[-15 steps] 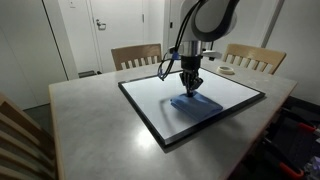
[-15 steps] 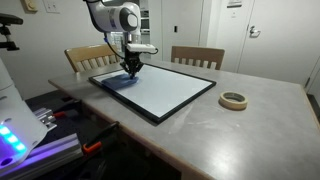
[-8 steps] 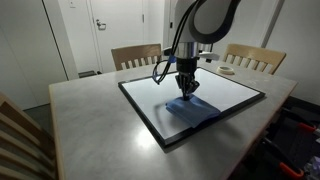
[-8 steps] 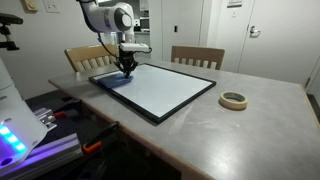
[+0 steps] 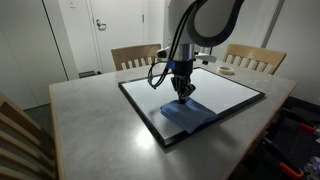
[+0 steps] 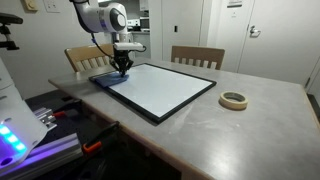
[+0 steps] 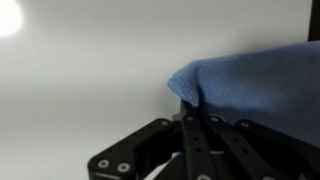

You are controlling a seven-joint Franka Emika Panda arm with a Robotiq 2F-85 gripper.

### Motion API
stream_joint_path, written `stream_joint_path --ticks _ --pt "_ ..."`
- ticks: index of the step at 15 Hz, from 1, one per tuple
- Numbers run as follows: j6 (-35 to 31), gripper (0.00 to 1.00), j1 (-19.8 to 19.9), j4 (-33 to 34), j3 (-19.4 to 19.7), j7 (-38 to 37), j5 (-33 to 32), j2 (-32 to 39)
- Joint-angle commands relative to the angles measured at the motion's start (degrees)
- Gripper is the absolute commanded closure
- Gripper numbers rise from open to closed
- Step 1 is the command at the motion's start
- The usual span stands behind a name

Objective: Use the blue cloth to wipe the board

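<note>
The arm (image 5: 196, 30) reaches straight down, its end effector (image 5: 184, 93) pinching the blue cloth (image 5: 190, 115) at one corner, on the board (image 5: 230, 92).

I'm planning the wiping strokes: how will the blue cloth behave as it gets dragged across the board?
Probably floppy: the blue cloth lies mostly flat below the gripper, so it should trail when pulled and bunch when pushed. It is likely light, since the wrist view shows a pinch at one corner. It may slide easily on the glossy board.

the blue cloth (image 5: 190, 114) lies on the glossy white, black-framed board (image 5: 228, 90), near one corner.
</note>
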State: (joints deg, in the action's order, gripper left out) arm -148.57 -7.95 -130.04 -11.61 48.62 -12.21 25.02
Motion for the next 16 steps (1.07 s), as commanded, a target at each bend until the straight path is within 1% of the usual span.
stream_joint_path --ticks 1,5,10,16 --pt "-1.2 0.99 -1.3 2.0 -0.4 -2.3 -2.0 3.4" --pt "-1.0 0.99 -2.6 4.1 -0.5 -3.7 -2.9 4.7" --pt "-1.3 0.99 -4.2 7.0 -0.7 -7.2 -2.9 6.6" --pt "-1.3 0.99 -4.5 9.5 -0.7 -9.3 -3.4 8.2"
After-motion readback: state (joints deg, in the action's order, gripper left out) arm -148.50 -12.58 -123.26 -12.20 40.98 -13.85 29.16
